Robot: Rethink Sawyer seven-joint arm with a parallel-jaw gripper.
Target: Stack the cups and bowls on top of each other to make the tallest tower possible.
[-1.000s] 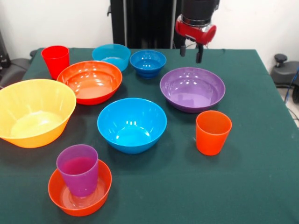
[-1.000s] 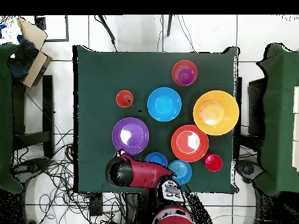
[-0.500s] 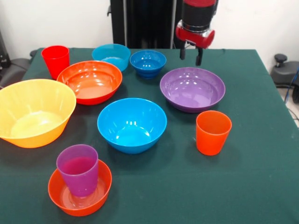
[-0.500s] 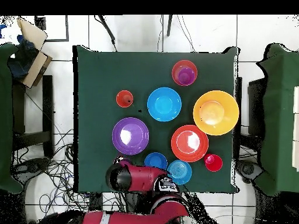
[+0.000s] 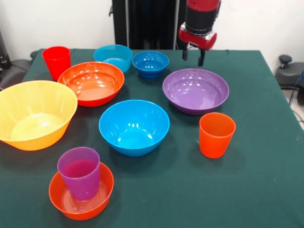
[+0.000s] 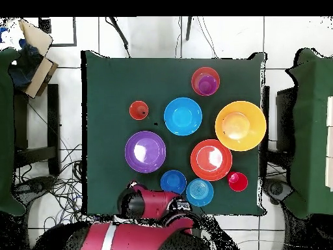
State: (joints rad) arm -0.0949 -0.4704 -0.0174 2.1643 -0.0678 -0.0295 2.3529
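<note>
My gripper (image 5: 193, 56) hangs open and empty above the table's far edge, just behind the wide purple bowl (image 5: 195, 89) and right of the small blue bowl (image 5: 150, 63). A purple cup (image 5: 79, 172) stands inside the small orange bowl (image 5: 97, 197) at the near left. The orange cup (image 5: 216, 134) stands alone at the right. A medium blue bowl (image 5: 134, 126) sits mid-table. At the left are the yellow bowl (image 5: 34, 113), the orange-red bowl (image 5: 93, 82), the red cup (image 5: 56, 61) and the teal bowl (image 5: 113, 56). Overhead, the red arm (image 6: 149, 203) covers the gripper beside the purple bowl (image 6: 145, 152).
A green cloth covers the table (image 5: 256, 190). Cables lie on the floor beside the table (image 6: 65, 189), and a cardboard box (image 6: 36, 55) sits off one corner. Green-covered tables (image 6: 312, 130) stand to either side.
The gripper has lowered a little and drawn back toward the table's far edge, still open. No cup or bowl has moved.
</note>
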